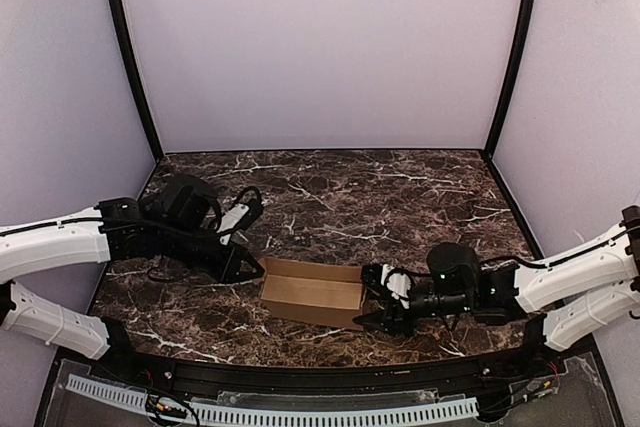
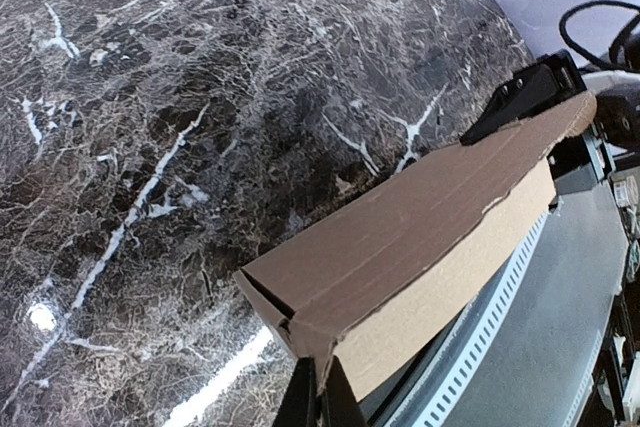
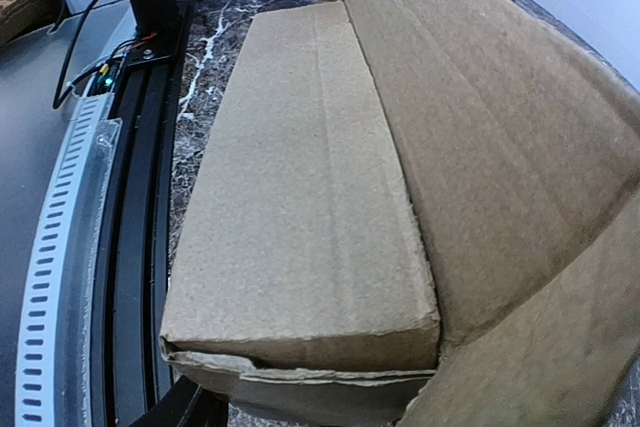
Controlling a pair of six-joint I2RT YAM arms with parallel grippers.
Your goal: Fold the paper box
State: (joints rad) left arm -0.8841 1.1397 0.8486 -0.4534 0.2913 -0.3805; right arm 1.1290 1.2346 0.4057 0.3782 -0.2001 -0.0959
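Nearest, along the front edge, runs a white slotted rail (image 1: 300, 409). Just beyond it, the paper box (image 1: 312, 293) is held up above the dark marble surface (image 1: 350, 197), lengthwise between the two arms, its long walls folded up and its top open. The right gripper (image 1: 372, 297) is at the box's right end, jaws spread wide with that end between them. The left gripper (image 1: 252, 269) meets the left end; in the left wrist view its fingers (image 2: 300, 402) sit almost together, pinching the cardboard at the corner. Farther back, plain pale walls (image 1: 320, 47) enclose the surface.
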